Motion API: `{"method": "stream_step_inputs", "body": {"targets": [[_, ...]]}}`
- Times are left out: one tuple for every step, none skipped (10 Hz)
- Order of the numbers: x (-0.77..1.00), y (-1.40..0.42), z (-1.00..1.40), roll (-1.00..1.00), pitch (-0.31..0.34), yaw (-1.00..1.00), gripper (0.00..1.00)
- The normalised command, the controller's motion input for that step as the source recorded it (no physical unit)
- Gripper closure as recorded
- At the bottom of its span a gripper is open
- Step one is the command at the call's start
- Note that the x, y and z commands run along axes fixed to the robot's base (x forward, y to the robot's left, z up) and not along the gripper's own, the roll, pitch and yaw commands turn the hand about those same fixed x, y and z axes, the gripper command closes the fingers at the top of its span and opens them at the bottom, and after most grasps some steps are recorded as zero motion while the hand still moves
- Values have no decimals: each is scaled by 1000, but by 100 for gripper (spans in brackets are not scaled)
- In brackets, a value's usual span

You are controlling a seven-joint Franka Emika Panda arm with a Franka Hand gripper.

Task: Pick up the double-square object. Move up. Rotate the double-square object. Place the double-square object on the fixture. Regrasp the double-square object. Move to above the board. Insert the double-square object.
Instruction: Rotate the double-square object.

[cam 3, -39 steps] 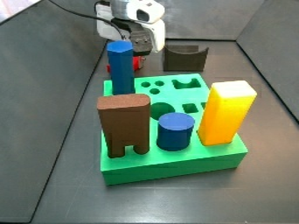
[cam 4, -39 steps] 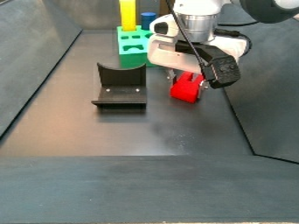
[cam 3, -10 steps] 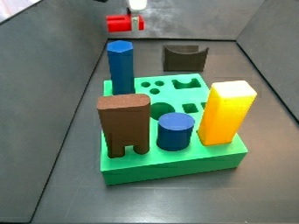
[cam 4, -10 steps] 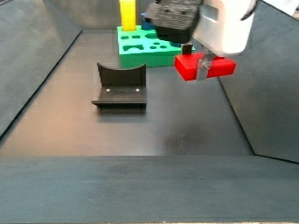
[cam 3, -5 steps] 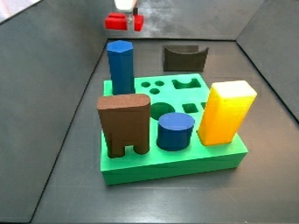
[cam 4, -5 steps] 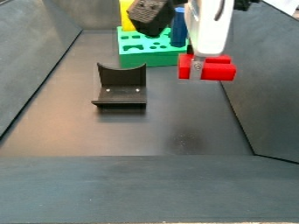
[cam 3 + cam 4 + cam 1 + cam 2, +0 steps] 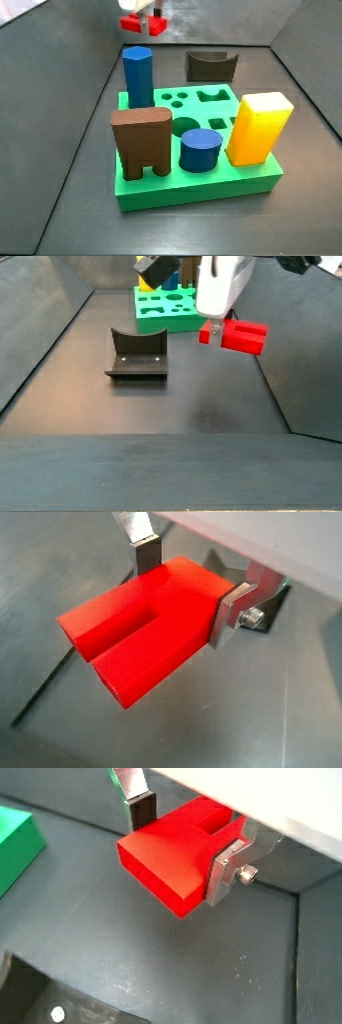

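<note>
I am holding my pincer [image 7: 187,584] clamped on the double-square object [image 7: 140,631], one silver finger [image 7: 144,552] pressing one flank and the other plate pressing the opposite flank, and in both wrist views the red block is sticking out beyond the pads with its stepped end face showing in one of them. In a side view the block [image 7: 235,336] is hanging clear of the dark floor, lying roughly level and a little tilted, so I am judging that the lift is done and the rotating step is the one in hand. Beyond it on the floor, well apart and lower, the fixture [image 7: 136,353] is standing empty with its notched top open. Farther off, the board [image 7: 163,308] is sitting with the yellow block [image 7: 144,271] upright in it; from the opposite side view the board [image 7: 201,185] is also carrying a blue column [image 7: 138,78] and a brown arch block [image 7: 140,143]. Next I am expecting to finish the turn, carry the block over the fixture's notch, and lower it squarely before loosening my grip.
</note>
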Motion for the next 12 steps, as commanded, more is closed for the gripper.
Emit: {"method": "stream_step_inputs", "body": {"targets": [[-12, 11, -1, 0, 3, -1000, 100], [-12, 11, -1, 0, 3, -1000, 100], [-12, 11, -1, 0, 3, -1000, 100], [-12, 11, -1, 0, 4, -1000, 100], [-12, 12, -1, 0, 4, -1000, 100], [-12, 12, -1, -1, 5, -1000, 100], [-12, 12, -1, -1, 5, -1000, 100], [-12, 12, -1, -1, 6, -1000, 100], [-12, 12, -1, -1, 6, -1000, 100], [-12, 12, -1, -1, 7, -1000, 100], [-12, 12, -1, -1, 8, -1000, 100], [-12, 12, -1, -1, 10, -1000, 100]]}}
